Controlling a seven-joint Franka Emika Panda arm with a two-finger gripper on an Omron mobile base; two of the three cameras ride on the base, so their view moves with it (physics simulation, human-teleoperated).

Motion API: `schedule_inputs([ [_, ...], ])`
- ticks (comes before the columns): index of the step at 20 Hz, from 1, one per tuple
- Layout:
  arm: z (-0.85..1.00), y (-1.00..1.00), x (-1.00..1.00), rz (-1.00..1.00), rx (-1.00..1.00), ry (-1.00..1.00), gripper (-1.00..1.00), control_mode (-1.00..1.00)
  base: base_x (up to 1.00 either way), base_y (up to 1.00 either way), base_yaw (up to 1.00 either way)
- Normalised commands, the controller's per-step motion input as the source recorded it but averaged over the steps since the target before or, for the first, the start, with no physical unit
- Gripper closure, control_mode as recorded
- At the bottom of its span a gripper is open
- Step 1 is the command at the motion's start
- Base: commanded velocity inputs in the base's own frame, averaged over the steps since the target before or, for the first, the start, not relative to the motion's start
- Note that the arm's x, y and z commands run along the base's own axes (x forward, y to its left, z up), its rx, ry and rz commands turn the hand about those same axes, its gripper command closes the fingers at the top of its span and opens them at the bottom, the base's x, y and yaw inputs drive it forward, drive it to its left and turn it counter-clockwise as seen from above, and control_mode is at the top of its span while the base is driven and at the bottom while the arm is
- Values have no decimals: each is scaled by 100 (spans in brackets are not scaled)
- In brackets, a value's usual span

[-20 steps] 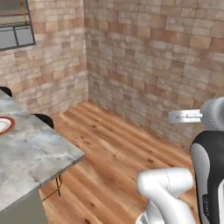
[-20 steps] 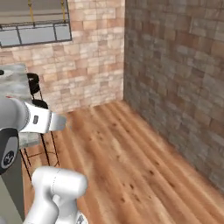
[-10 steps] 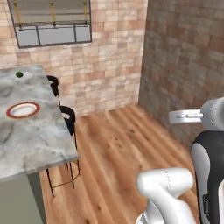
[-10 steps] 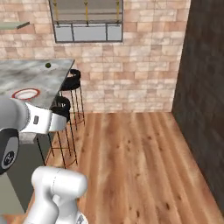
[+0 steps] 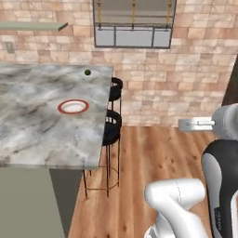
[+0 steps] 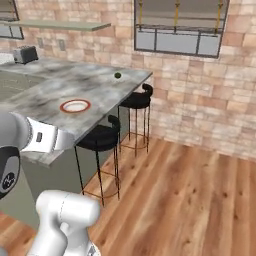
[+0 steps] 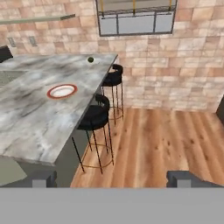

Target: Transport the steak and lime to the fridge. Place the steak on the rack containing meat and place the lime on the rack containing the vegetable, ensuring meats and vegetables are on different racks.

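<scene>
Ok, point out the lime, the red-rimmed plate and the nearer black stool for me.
lime [image 6: 117, 75], right base view, on the middle of the small green fruit.
red-rimmed plate [image 7: 62, 91], hand view, on its white centre.
nearer black stool [image 6: 100, 138], right base view, on the seat top.

The lime [image 5: 87, 72] [image 6: 117, 75] [image 7: 90, 60] is a small, dark green ball sitting on the marble counter [image 5: 37, 121] [image 6: 60, 87] [image 7: 39, 113] near its far corner, well beyond the red-rimmed plate [image 5: 73, 107] [image 6: 75, 106] [image 7: 62, 91], which looks white and bare inside.
</scene>
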Motion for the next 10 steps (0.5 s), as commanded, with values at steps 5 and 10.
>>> schedule_inputs([
  [5,0,0,0,0,0,0,-100,100,44,-73,66],
  [10,0,0,0,0,0,0,-100,100,27,-88,62],
])
